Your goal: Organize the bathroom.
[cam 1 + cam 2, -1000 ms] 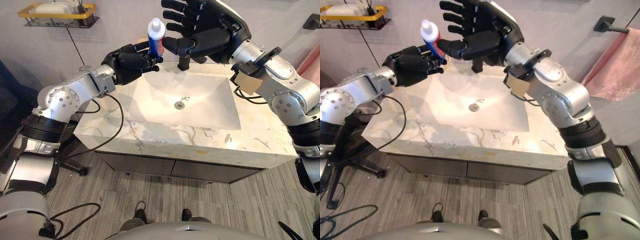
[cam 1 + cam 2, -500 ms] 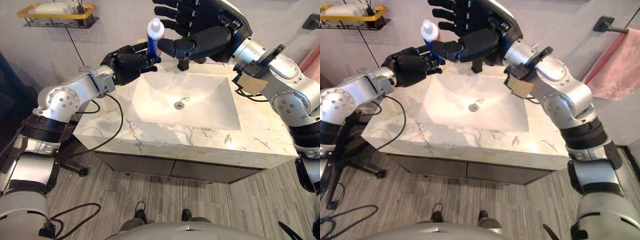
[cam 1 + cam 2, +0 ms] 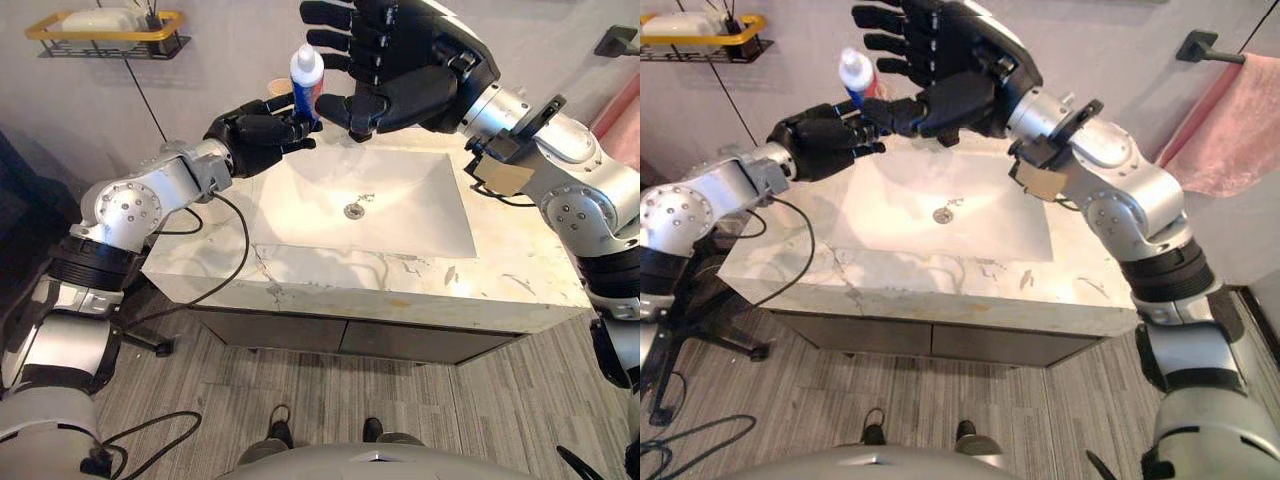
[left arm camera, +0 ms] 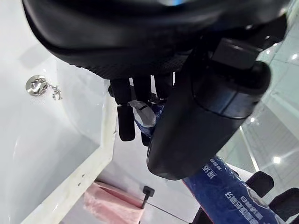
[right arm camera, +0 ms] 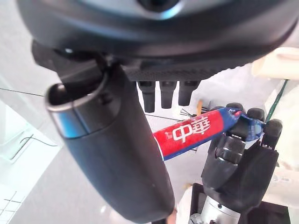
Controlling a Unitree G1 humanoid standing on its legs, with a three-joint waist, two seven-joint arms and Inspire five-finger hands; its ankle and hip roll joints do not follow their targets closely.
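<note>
A marble countertop (image 3: 330,275) is seen nearest, its front edge running above dark cabinet fronts (image 3: 340,335). Set into it is a white rectangular sink basin (image 3: 365,205) with a metal drain (image 3: 352,210) at its middle.

Over the far left corner of the basin, the left hand (image 3: 258,132) is held with its fingers curled tight around the lower end of a toothpaste tube (image 3: 306,84). The tube is held upright, white cap uppermost; its lower part is hidden inside the fist, so how far it reaches down cannot be made out. In the right wrist view the red and blue body of the tube (image 5: 198,131) is seen emerging from the curled dark fingers.

The right hand (image 3: 400,60) is raised just beside the tube, on its far right side, with fingers spread and straight and the thumb stretched toward the tube's middle. Whether the thumb tip actually touches the tube cannot be told. The faucet behind the basin is largely covered by this hand.

Farther back, a yellow-rimmed wire shelf (image 3: 105,30) is fixed to the wall on the left, holding a pale object that is hard to identify. At the far right a pink towel (image 3: 1230,125) hangs from a dark bar (image 3: 1200,45), cut off by the edge.
</note>
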